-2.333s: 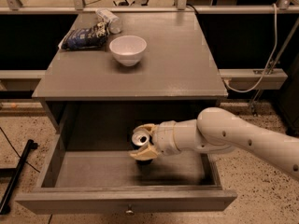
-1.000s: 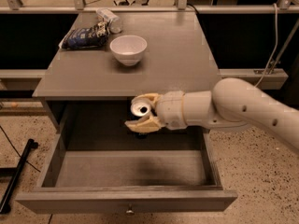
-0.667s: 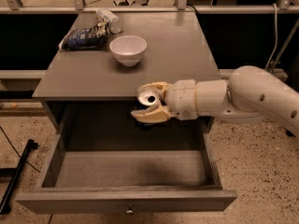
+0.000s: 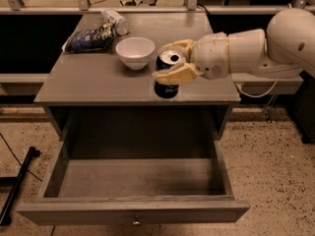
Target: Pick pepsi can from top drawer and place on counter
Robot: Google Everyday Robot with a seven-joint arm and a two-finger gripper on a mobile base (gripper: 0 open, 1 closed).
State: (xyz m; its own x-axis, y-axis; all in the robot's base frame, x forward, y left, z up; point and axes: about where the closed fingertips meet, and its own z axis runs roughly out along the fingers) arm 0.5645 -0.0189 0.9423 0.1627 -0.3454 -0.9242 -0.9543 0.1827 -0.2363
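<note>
Centre frame, the gripper pinches the upright can between its fingers, at the bench front; drawer open below.

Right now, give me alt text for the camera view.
The gripper, reaching in from the right, is shut on the can over the counter's front, just right of the bowl. Below, the drawer stands open. A bag and a bottle lie at the counter's back left.
</note>
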